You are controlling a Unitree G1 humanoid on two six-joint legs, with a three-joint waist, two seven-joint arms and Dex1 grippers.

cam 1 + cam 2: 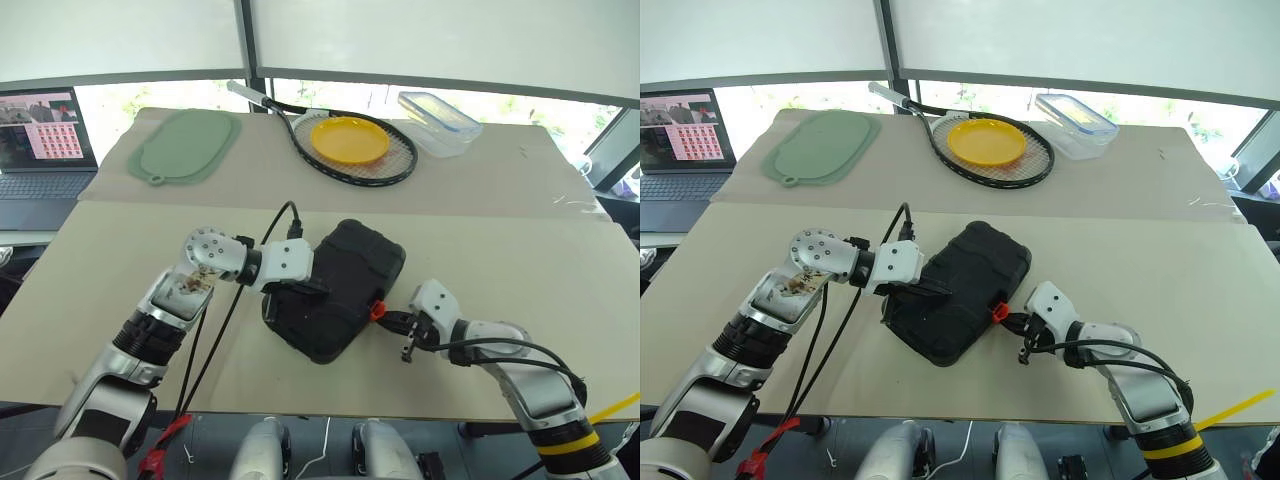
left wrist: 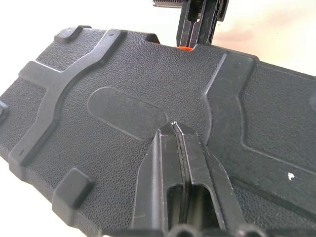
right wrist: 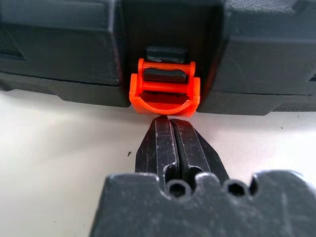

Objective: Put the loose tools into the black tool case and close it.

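Note:
The black tool case [image 1: 345, 275] lies closed in the middle of the table, its ribbed lid [image 2: 123, 74] facing up. My left gripper [image 2: 174, 126] is shut, with its tips resting on the lid near its middle. At the case's right side sits the small orange latch [image 3: 164, 91]. My right gripper [image 3: 169, 120] is shut and empty, with its tips right at the latch's lower lip [image 1: 384, 316]. Whether they touch it I cannot tell. The loose tools are out of view.
At the back of the table lie a tennis racket [image 1: 385, 170] with a yellow plate [image 1: 349, 139] on its strings, a green mat [image 1: 185, 145] and a clear lidded box [image 1: 438, 122]. A laptop [image 1: 40, 140] stands at the far left.

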